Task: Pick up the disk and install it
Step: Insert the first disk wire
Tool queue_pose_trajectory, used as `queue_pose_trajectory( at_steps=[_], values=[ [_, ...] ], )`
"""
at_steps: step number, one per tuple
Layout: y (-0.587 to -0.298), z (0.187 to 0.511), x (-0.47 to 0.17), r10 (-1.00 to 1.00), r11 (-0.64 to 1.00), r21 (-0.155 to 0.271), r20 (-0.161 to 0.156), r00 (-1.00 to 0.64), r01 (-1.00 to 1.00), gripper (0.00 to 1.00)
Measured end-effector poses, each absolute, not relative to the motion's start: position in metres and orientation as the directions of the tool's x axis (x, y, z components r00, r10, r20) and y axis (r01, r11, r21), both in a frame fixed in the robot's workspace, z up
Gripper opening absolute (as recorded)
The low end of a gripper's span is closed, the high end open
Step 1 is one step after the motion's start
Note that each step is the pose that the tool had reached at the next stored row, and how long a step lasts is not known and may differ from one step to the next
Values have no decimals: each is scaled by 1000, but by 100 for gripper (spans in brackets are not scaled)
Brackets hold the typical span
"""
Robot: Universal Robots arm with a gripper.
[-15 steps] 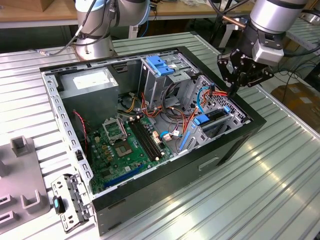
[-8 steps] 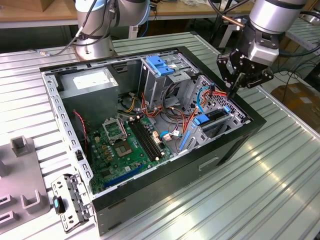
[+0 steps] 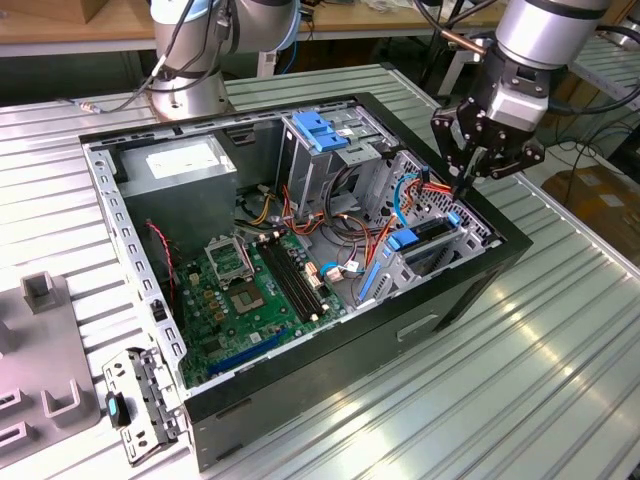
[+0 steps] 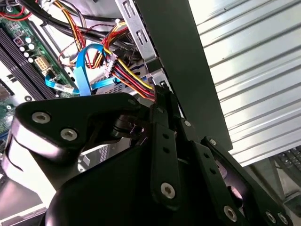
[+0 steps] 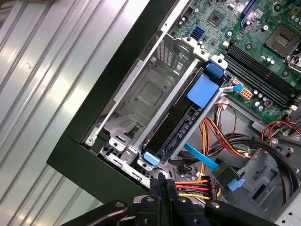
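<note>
Seated in the drive bay (image 5: 141,101) of the open computer case (image 3: 470,290): the disk (image 5: 188,113). Hovering just above it, fingers closed on a power-cable connector: the pincer (image 3: 466,187).

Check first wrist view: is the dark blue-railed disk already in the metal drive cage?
Yes, the dark disk with blue rails sits slotted in the grey metal drive cage.
</note>
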State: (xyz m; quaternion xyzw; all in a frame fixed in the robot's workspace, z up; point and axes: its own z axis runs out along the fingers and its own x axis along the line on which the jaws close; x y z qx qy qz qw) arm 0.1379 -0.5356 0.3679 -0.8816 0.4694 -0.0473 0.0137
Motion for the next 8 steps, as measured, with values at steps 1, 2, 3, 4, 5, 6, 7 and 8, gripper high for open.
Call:
queue_pose_trajectory(
  at_steps=[1,2,3,4,5,6,7,8],
  values=[
    [-536,368,138,-834,-552,-69,71,547,-831,16],
    [-536,368,138,-842,-540,-69,71,536,-839,16],
    [-536,368,138,-848,-529,-69,71,525,-846,16],
    [-536,368,138,-866,-500,-69,71,496,-863,16],
    [-536,368,138,-878,-478,-69,71,474,-876,16],
    [-536,368,138,-884,-466,-69,71,462,-882,16],
    [-536,368,138,-893,-449,-69,71,444,-891,16],
    [-536,368,138,-903,-429,-69,71,424,-901,16]
  ],
)
